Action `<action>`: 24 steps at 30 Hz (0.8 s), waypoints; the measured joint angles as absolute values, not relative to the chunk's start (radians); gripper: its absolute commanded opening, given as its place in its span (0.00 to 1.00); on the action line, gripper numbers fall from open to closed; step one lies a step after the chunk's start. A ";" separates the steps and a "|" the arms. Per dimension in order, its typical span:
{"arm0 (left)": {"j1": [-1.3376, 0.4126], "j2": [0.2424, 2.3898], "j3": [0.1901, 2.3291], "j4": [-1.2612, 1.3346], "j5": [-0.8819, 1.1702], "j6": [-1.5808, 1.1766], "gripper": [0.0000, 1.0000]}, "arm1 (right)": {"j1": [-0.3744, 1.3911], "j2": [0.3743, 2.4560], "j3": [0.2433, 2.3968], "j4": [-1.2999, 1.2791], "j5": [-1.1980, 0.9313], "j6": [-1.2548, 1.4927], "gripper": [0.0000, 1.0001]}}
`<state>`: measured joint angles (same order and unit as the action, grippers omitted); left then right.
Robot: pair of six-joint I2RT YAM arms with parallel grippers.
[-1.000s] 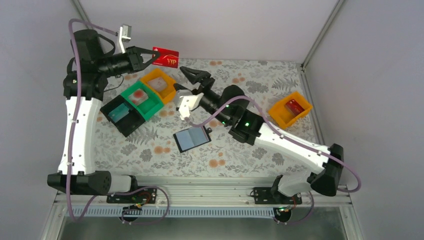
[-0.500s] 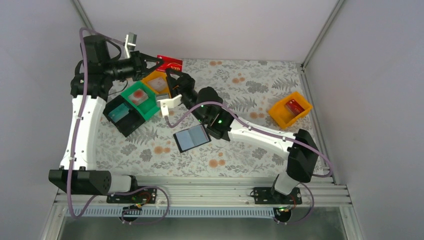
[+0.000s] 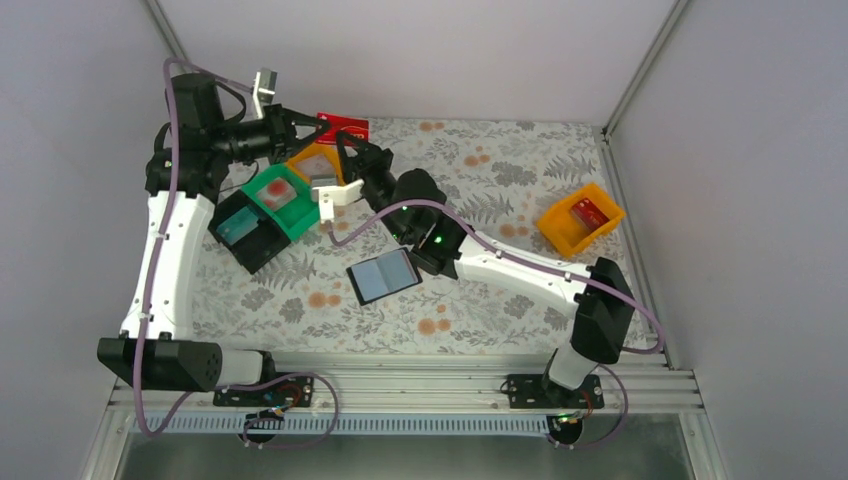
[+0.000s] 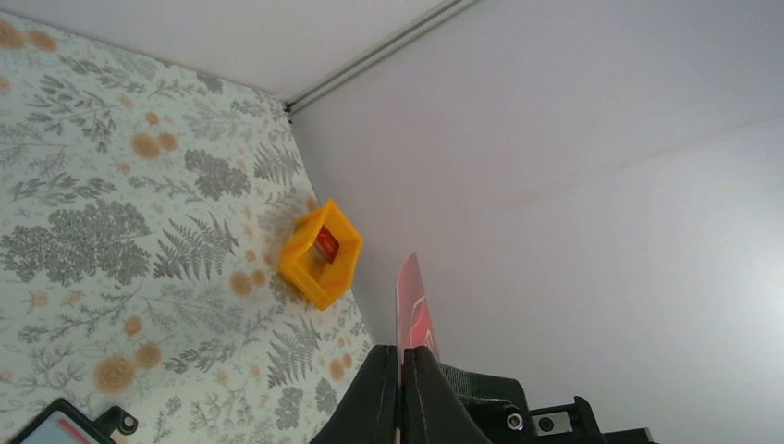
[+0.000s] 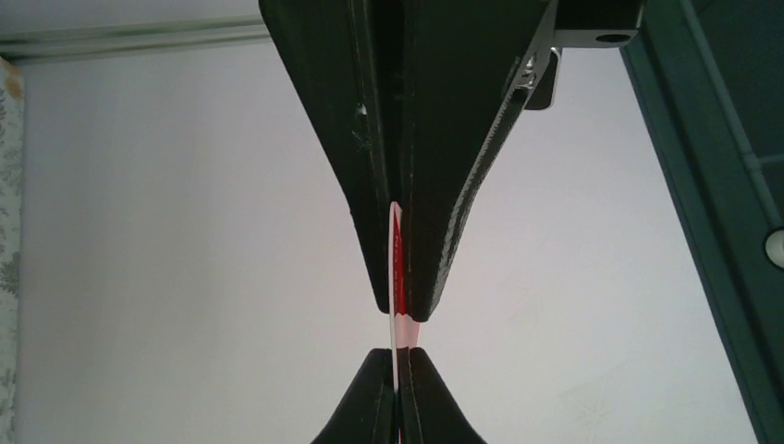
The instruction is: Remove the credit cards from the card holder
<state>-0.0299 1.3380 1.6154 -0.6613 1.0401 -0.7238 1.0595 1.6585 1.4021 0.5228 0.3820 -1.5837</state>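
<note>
Closest to me on the flowered table (image 3: 480, 320) lies the card holder (image 3: 382, 278), opened flat with its glossy pockets facing up and neither arm touching it. I cannot tell from here whether a card is tucked inside. Behind it to the left stand three trays side by side. The black tray (image 3: 266, 253) has a bluish card (image 3: 237, 226) in it, the green tray (image 3: 305, 215) holds a reddish item (image 3: 278, 190), and the orange tray (image 3: 299, 154) holds a pale card (image 3: 318, 168). Well apart on the right sits a second orange tray (image 3: 560, 240) with a small red piece (image 3: 588, 212) inside. Farthest back, up off the table near the rear wall, both arms meet on one red card (image 3: 343, 124). The left gripper (image 4: 401, 356) is pressed together on one end of it, and the right gripper (image 5: 398, 365) is pinched on the near long edge (its wrist view shows the card edge-on, with two pairs of black fingers closed on it tip to tip). I'd judge the work well along, with several cards apparently sorted into trays and this one out of the holder. It reads as a mid-air handover, so what seems left is for one gripper to let go, the other to set the card down, and the holder to be checked for more.
</note>
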 measured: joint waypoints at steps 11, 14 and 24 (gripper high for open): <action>-0.039 1.420 1.642 -0.729 1.033 -0.377 1.00 | 0.891 1.599 1.637 -0.018 0.338 -1.179 0.04; -0.039 1.458 1.626 -0.752 0.945 -0.156 1.00 | 0.702 1.489 1.547 -0.141 0.307 -1.031 0.04; -0.046 1.318 1.173 -0.538 0.545 0.171 1.00 | 0.133 1.359 1.110 -0.274 0.142 -0.858 0.04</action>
<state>-0.0460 1.3178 1.1728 -0.5385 0.5446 0.1707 0.1326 1.3594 1.1095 -0.2741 0.1421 -0.8581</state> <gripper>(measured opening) 0.998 0.045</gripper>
